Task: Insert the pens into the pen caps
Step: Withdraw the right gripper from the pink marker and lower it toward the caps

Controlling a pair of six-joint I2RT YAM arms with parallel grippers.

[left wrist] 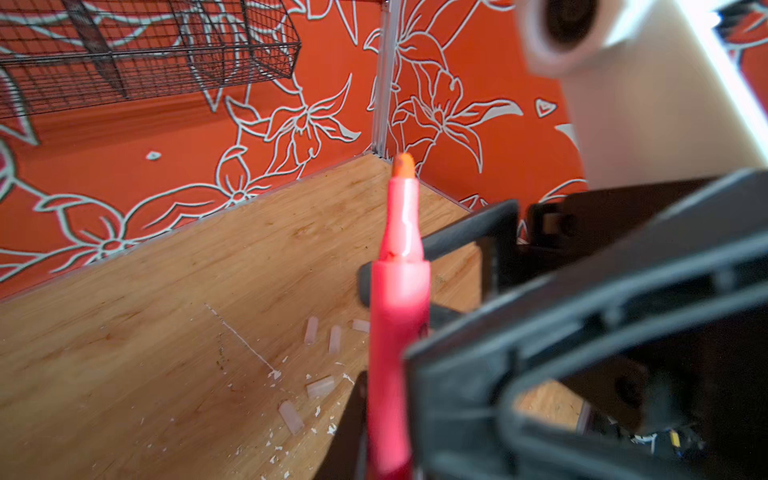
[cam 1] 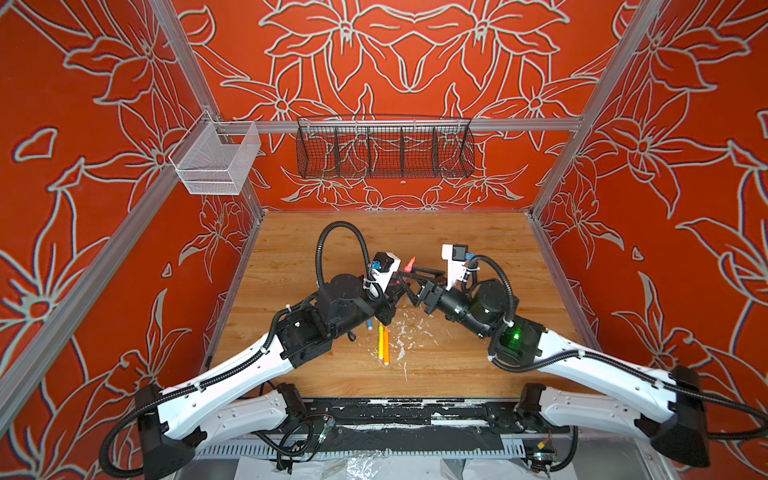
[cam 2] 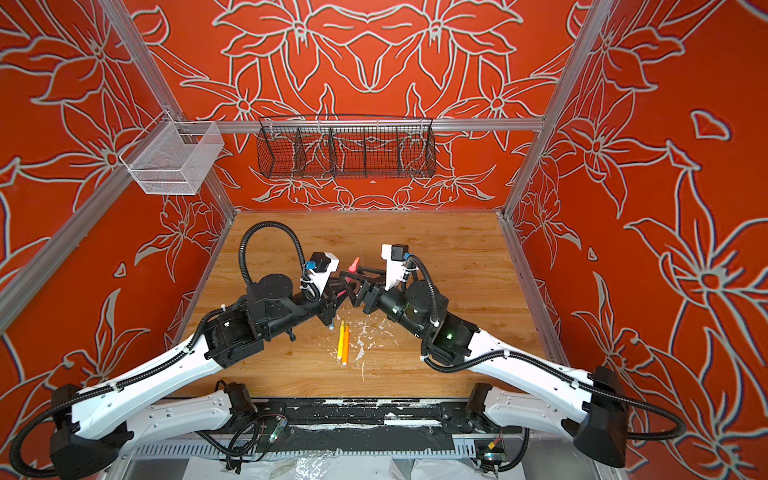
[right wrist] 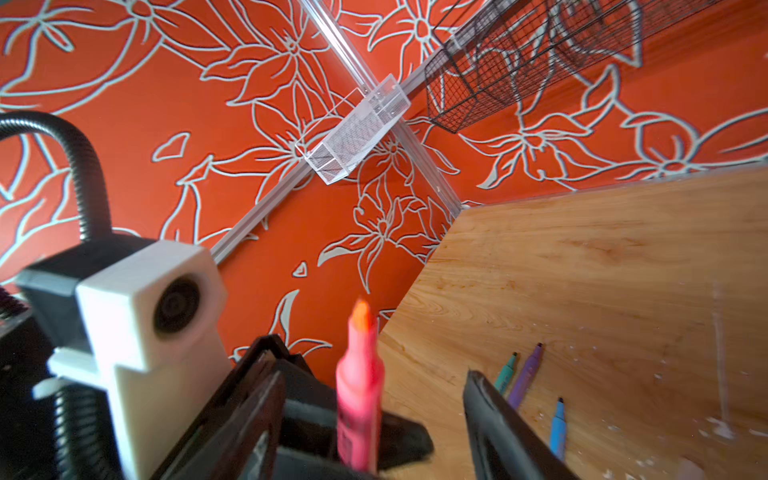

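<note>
My left gripper is clamped on the smooth pink-red pen, bare orange chisel tip uppermost and the print on its barrel too blurred to read — my right gripper stands just beside it, jaws apart, holding nothing. Below on the wood-grain table lie the slim yellow pen and orange pen side by side, and short frosted pen caps among white flecks

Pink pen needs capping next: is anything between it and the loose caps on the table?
Nothing visible. The pen sits in the shut left gripper above the table; the caps lie loose below. The open right gripper is beside the pen, not between.
</note>
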